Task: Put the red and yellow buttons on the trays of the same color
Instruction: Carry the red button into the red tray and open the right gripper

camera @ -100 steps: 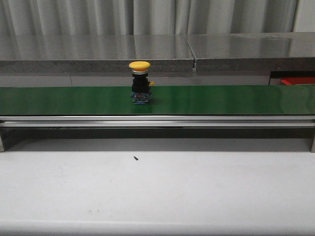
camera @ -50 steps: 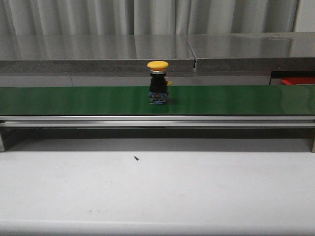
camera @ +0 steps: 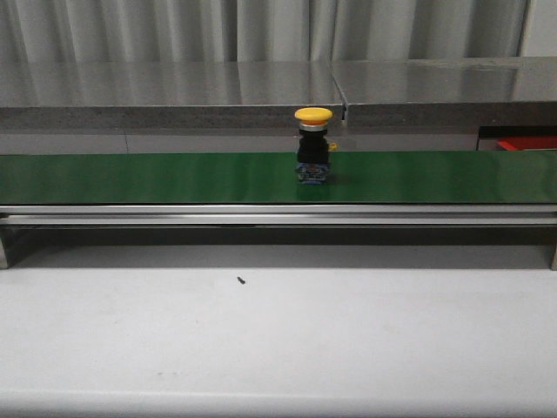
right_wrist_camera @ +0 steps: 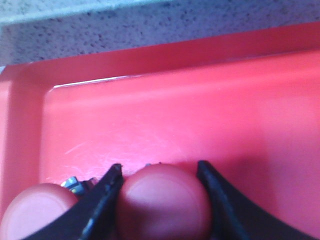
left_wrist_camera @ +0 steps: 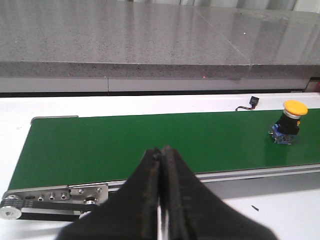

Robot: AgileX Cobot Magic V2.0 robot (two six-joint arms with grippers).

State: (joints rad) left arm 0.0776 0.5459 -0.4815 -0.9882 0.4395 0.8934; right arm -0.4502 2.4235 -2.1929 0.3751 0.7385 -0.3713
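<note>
A yellow button (camera: 313,144) with a black body stands upright on the green conveyor belt (camera: 130,177), a little right of centre. The left wrist view shows the same yellow button (left_wrist_camera: 289,122) far off to one side of my left gripper (left_wrist_camera: 161,150), which is shut with nothing in it above the belt's near rail. My right gripper (right_wrist_camera: 160,166) is shut on a red button (right_wrist_camera: 162,202) just over the floor of the red tray (right_wrist_camera: 150,120). A second red button (right_wrist_camera: 32,210) lies in that tray beside the fingers. No yellow tray is in view.
A corner of the red tray (camera: 526,142) shows behind the belt at the far right. A grey stone ledge (camera: 174,91) runs behind the belt. A small black speck (camera: 239,280) lies on the white table, and a black cable end (left_wrist_camera: 253,101) lies beyond the belt.
The yellow button has travelled to the right along the belt, from left of centre to right of centre, staying upright.
</note>
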